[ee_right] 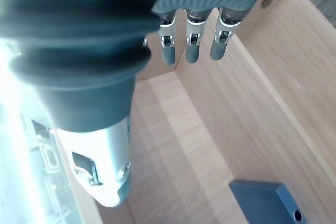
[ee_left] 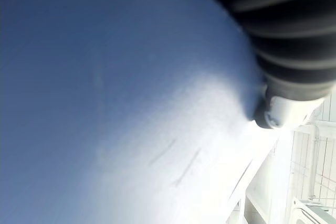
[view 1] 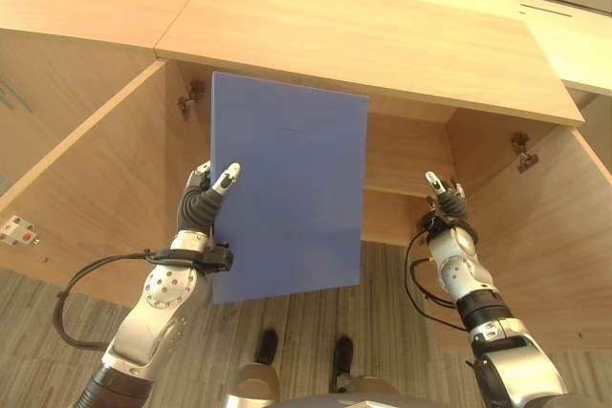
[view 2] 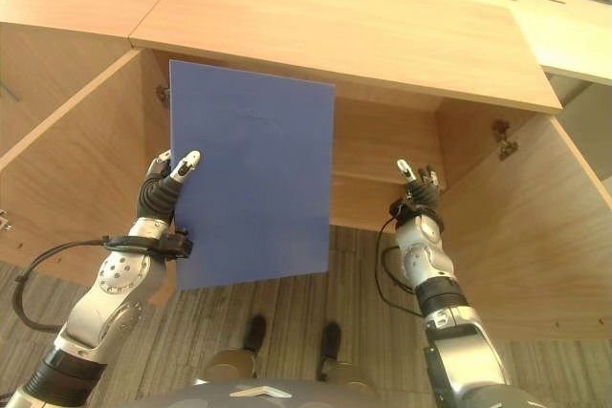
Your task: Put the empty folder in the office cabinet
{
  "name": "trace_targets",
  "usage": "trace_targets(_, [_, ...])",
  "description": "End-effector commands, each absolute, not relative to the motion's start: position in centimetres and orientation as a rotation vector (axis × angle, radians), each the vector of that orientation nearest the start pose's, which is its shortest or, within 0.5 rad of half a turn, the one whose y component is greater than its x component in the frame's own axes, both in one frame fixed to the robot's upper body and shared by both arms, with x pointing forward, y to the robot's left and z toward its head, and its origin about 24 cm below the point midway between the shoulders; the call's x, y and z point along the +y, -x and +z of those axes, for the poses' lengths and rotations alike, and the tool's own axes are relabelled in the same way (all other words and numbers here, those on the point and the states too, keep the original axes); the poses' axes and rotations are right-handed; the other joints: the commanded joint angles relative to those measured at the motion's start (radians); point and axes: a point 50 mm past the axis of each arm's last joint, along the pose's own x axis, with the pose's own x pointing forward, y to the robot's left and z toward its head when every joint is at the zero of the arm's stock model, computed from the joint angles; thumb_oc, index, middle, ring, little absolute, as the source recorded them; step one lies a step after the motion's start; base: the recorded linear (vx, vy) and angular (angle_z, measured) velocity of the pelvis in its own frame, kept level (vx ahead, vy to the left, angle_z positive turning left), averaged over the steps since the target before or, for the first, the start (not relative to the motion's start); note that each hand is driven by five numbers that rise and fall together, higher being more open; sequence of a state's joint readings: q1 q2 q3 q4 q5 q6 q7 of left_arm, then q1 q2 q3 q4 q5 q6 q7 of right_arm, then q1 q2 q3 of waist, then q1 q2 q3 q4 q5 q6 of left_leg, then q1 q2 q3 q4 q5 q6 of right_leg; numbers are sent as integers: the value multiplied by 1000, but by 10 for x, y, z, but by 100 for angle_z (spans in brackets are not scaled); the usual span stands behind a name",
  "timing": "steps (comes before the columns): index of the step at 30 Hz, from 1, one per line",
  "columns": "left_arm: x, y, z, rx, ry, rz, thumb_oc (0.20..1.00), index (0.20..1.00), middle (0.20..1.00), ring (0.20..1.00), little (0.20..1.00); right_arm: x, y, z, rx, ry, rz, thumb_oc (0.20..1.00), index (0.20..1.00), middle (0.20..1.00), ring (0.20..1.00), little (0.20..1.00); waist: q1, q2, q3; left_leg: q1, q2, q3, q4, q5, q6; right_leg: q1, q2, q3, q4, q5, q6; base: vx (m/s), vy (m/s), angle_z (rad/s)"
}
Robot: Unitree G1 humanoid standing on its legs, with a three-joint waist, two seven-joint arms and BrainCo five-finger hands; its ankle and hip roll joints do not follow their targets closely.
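The wooden office cabinet stood open, its 2 doors swung wide to either side. In front of its opening the blue folder hung upright, held at its left edge by the left hand, thumb on the near face and fingers behind, pinching it. The right hand hovered empty near the right door, fingers relaxed and fairly straight. A dark blue box lay inside the cabinet.

Striped grey carpet, bright overhead light.
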State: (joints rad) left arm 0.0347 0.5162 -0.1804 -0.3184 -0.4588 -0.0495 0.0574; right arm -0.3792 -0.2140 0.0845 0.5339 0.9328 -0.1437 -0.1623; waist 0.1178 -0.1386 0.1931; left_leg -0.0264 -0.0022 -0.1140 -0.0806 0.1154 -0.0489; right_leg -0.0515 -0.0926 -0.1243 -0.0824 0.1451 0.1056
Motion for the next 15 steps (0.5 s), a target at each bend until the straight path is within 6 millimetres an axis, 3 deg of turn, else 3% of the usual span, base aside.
trace_targets(1, [179, -225, 154, -453, -96, -250, 200, 200, 200, 200, 200, -186, -326, 67, -54, -726, -103, 1000, 1000, 1000, 1000, 1000, -6, -3, -57, 21, -34, 13, -7, -160, 36, 5, -44, 53, 4, -28, 81, 0, 0, 0])
trace_targets(6, [183, -225, 154, -450, -115, -232, 200, 200, 200, 200, 200, -182, -317, 77, -107, -730, -14, 1000, 1000, 1000, 1000, 1000, -18, -10, -58, 23, -30, 22, -7, -159, 34, 3, -43, 56, 5, -26, 82, 0, 0, 0])
trace_targets(15, [170, -223, 156, -465, -66, -284, 200, 200, 200, 200, 200, -130, -296, 72, -10, -633, 286, 1000, 1000, 1000, 1000, 1000, -30, -21, -60, 20, -24, 41, -7, -159, 33, -5, -44, 65, 3, -22, 83, -10, -5, -5])
